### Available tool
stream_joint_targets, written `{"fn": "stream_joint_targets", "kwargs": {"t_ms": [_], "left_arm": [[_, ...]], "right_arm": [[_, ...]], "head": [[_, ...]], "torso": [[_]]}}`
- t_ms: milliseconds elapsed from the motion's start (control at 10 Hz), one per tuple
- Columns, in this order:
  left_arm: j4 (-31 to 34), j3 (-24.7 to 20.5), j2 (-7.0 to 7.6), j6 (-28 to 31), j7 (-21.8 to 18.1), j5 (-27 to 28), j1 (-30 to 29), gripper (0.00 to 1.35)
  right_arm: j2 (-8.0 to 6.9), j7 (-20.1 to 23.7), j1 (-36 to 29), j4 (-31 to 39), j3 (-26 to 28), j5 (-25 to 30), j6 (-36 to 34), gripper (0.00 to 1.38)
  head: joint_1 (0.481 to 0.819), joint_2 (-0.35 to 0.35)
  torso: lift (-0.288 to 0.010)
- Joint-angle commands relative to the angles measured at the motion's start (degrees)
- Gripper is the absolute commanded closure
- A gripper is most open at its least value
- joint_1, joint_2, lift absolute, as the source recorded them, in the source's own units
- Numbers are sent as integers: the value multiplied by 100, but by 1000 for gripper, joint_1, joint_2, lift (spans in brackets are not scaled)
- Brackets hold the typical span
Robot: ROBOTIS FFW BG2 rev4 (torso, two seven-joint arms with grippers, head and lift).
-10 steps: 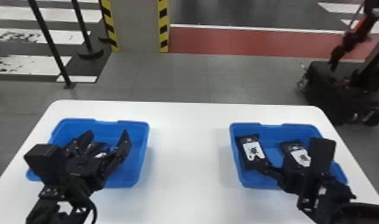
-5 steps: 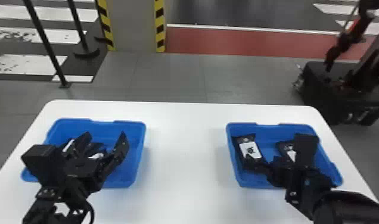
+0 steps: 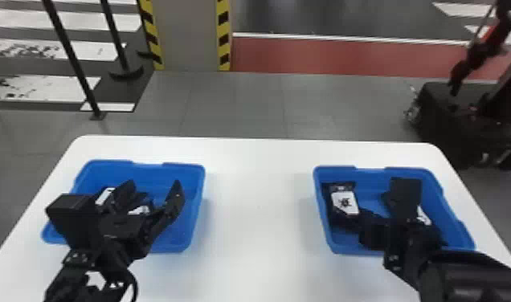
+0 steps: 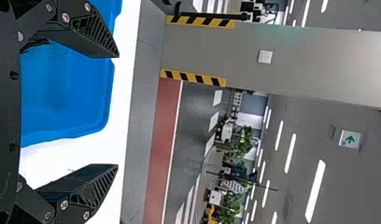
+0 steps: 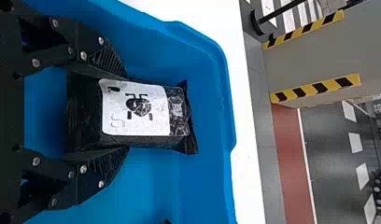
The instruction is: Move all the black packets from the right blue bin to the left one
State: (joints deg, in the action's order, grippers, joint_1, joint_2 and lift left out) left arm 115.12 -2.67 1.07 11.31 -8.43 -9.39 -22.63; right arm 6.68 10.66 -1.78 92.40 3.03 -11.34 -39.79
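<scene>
right now, the right gripper (image 3: 350, 219) pinches a black packet (image 5: 137, 108) inside the right bin (image 3: 441, 196); the left gripper (image 3: 154, 188), spread wide, hangs over the left bin (image 3: 196, 205).

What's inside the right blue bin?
In the right blue bin are two white-labelled things: a black packet on the left and another packet on the right. The right gripper partly covers the latter; anything else behind it can't be seen.

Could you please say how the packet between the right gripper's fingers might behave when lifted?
The packet probably keeps its blocky shape, as its sides look filled out. Its thin, creased end flap may flex. The shiny wrap could be slightly slippery.
</scene>
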Motion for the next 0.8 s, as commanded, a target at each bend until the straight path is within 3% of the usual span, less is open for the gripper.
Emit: {"fn": "stream_joint_targets", "kwargs": {"t_ms": [0, 300, 500, 700], "left_arm": [[-2, -6, 7, 8, -9, -36, -15, 200], [-2, 29, 7, -91, -18, -115, -1, 200], [-30, 21, -72, -372, 26, -256, -57, 194], [-58, -103, -122, -667, 35, -326, -127, 200]], "right_arm": [[-18, -64, -146, 76, 13, -79, 210, 1134], [-9, -108, -427, 343, 13, -351, 520, 1136], [35, -90, -961, 1201, 57, -729, 787, 1134], [88, 314, -1214, 2129, 57, -1221, 1110, 1134]], "head": [[695, -23], [695, -25], [695, -22], [695, 6]], "torso": [[-110], [-110], [-110], [-110]]}}
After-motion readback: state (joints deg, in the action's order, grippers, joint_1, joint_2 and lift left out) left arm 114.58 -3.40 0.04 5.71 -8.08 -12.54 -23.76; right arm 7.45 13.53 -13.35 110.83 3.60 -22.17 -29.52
